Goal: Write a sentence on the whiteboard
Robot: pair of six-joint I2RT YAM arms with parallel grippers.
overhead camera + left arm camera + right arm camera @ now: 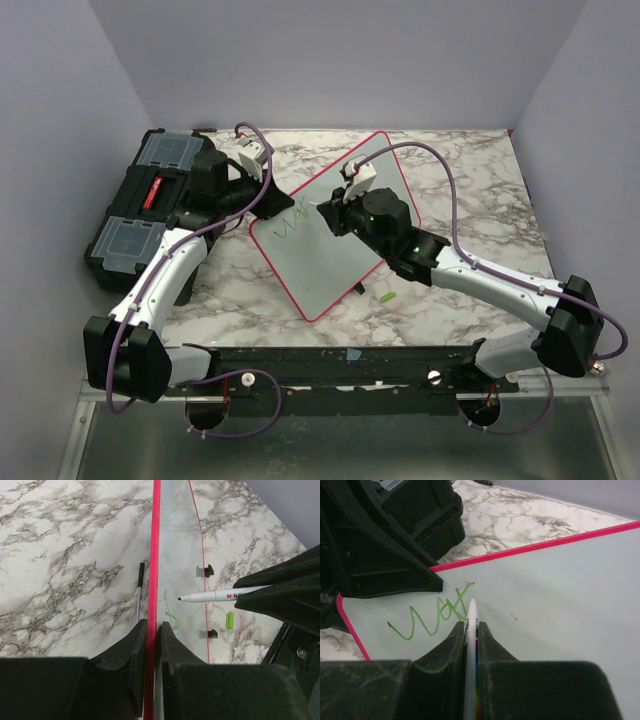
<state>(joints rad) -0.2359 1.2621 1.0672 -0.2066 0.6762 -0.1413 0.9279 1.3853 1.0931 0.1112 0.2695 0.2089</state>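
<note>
Jaws clamp marker (471,616); tip beside green lettering (422,620).

A white-and-grey marbled worktop (470,190) fills the floor of a booth with plain pale lilac walls (330,60). At its back-left corner sits a black toolbox (150,205), set at a slant to the edges; two clear-lidded compartments show on its top, with a red piece between them. A small bright green cap (387,297) lies on its side on bare marble toward the front, well apart from the toolbox. The left wrist view shows a thin silvery rod (139,597) with a black tip lying flat on the marble. A tiny dark item (205,129) rests at the back edge – too small to tell what it is
</note>
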